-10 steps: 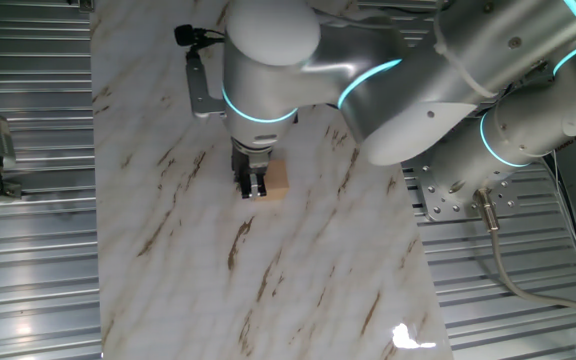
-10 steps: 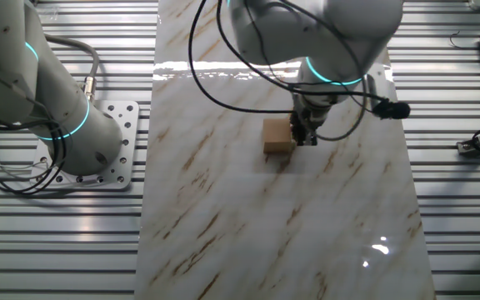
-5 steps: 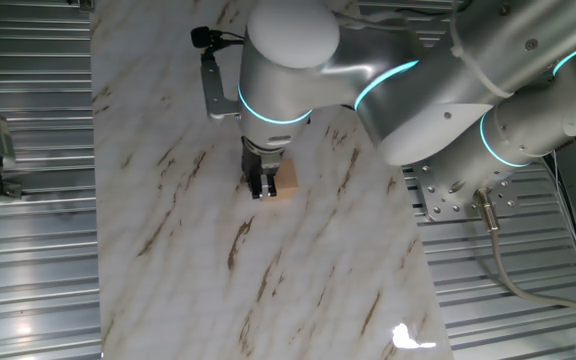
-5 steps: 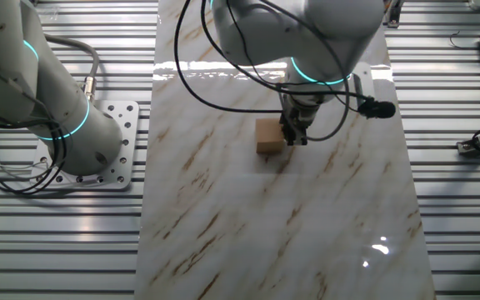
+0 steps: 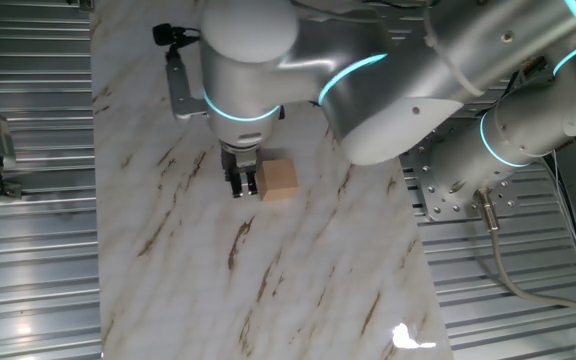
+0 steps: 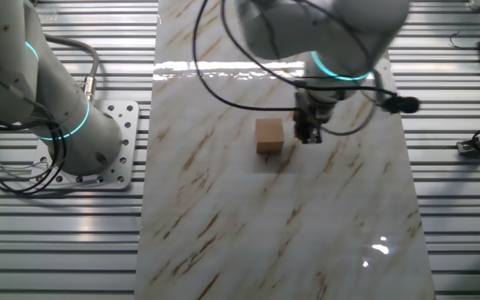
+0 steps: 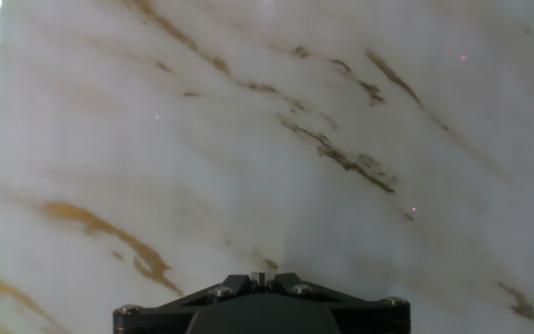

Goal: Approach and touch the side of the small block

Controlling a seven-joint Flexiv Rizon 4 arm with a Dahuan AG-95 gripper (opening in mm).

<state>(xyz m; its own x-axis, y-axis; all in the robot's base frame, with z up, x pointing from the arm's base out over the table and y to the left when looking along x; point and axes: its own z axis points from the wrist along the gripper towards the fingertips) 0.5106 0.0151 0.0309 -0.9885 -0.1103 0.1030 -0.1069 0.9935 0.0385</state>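
Note:
The small block (image 5: 279, 179) is a plain light-tan wooden cube resting on the marble tabletop (image 5: 168, 260). It also shows in the other fixed view (image 6: 269, 136). My gripper (image 5: 243, 187) hangs point-down just left of the block, with its black fingers together and nothing held. In the other fixed view the gripper (image 6: 309, 134) stands to the right of the block, with a narrow strip of table between them. The hand view shows only the gripper's black base (image 7: 260, 306) and marble; the block is out of that view.
The marble top (image 6: 223, 233) is a long strip flanked by ribbed metal surfaces (image 6: 457, 217) on both sides. The arm's base plate (image 6: 111, 150) sits to one side. A small camera on a bracket (image 5: 175, 35) sticks out from the wrist.
The gripper was against the block and nudged it slightly sideways. It has since drawn back from the block's side, leaving a small gap. The block now lies still.

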